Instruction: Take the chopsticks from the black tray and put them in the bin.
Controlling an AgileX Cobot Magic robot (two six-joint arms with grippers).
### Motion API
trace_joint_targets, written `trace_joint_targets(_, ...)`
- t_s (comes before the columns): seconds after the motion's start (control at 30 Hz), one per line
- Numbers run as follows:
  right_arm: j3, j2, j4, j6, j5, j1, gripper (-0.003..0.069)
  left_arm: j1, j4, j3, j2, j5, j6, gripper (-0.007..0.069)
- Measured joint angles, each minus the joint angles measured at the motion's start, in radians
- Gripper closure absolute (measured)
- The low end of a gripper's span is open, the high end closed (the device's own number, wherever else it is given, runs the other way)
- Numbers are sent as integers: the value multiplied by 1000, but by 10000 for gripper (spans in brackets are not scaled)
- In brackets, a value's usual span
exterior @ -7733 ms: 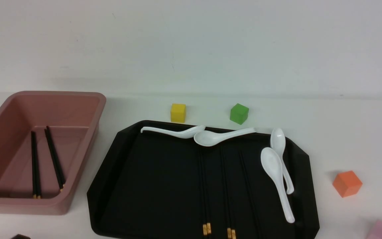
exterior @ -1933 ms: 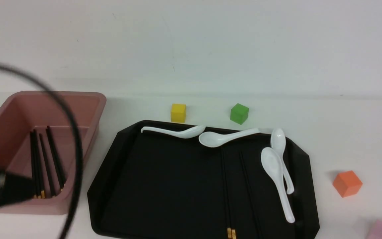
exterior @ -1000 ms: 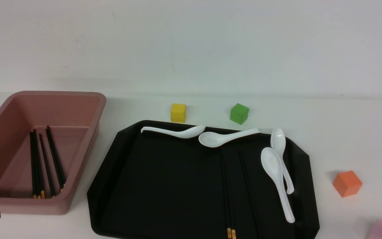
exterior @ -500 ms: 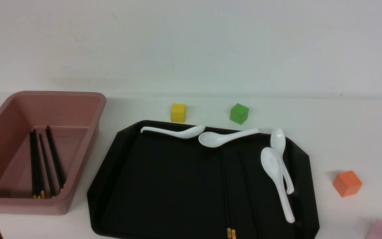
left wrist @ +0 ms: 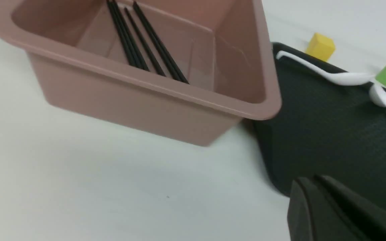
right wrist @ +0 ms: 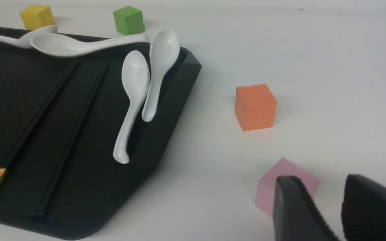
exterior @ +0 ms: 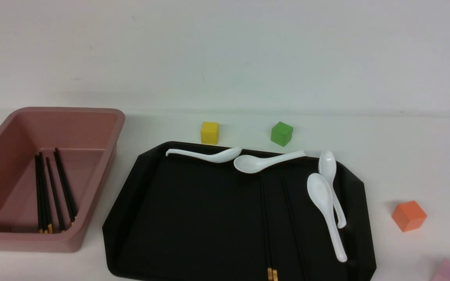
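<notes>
- here we are, left gripper (left wrist: 317,182) clenched on nothing, right gripper (right wrist: 318,182) parted and empty!
- some chopsticks lie in the bin (exterior: 29,240), but our next ones (exterior: 265,218) wait in the black tray (exterior: 117,234), beside the white spoons (exterior: 324,199)!
- they look light and stiff, probably slick, and they could roll!
- we'd pinch near mid-length, square across the shafts, fingers low; an end grip might let them swing!

Dark, tapered jaws (left wrist: 317,187) with ridged grip pads.
</notes>
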Motion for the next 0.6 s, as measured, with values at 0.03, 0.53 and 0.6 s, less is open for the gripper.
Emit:
trace_joint_targets(0.03, 0, 0, 0, 0, 0, 0, 419, 0, 3, 13, -7, -2, -1, 626)
trace_joint_targets(0.53, 0, 0, -1, 0, 0, 0, 419, 0, 9, 33, -13, -7, -1, 606)
trace_joint_targets(0.6, 0, 0, -1, 0, 0, 0, 419, 0, 9, 33, -13, -7, -1, 606)
